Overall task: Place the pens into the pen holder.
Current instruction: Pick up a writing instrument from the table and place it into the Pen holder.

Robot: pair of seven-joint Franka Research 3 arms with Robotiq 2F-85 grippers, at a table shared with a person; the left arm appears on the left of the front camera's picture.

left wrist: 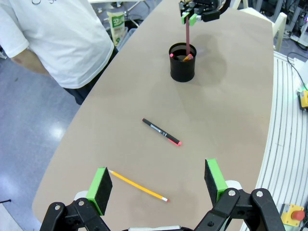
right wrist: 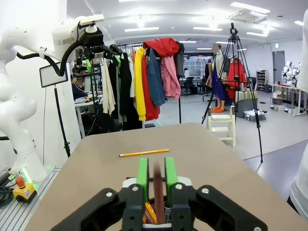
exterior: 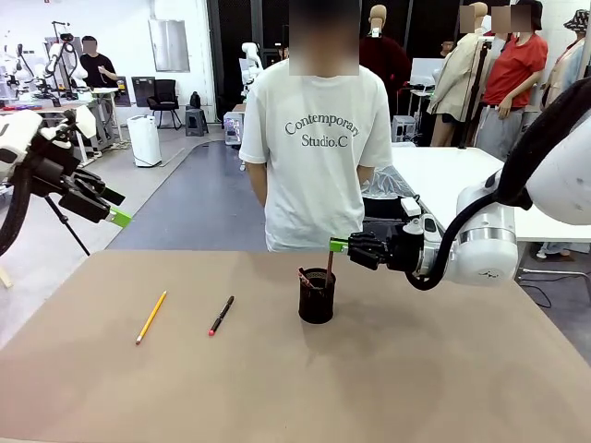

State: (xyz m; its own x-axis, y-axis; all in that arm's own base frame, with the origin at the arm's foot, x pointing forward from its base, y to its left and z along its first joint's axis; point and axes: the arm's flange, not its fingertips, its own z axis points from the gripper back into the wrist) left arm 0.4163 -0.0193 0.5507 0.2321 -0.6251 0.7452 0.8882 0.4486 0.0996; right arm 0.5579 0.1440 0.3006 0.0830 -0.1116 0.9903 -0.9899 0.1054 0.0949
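Front view: at centre, the right gripper (exterior: 340,245) pinches a dark reddish-brown pen (exterior: 329,266) upright, its lower end at the mouth of the black pen holder (exterior: 317,303). A yellow pencil (exterior: 150,317) and a black pen (exterior: 221,316) lie on the table (exterior: 416,369) at lower left.

Left wrist view: the left gripper (left wrist: 159,183) hangs wide and empty above the pencil.

Right wrist view: green pads (right wrist: 142,174) clamp the pen over the holder. It should probably go down vertical, clear of the rim, and be released only once well inside.

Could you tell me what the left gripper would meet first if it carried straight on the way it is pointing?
Probably the bare table, landing beyond the pencil and the black pen, somewhere toward the pen holder. The left gripper slants down shallowly, so the exact spot is unclear.
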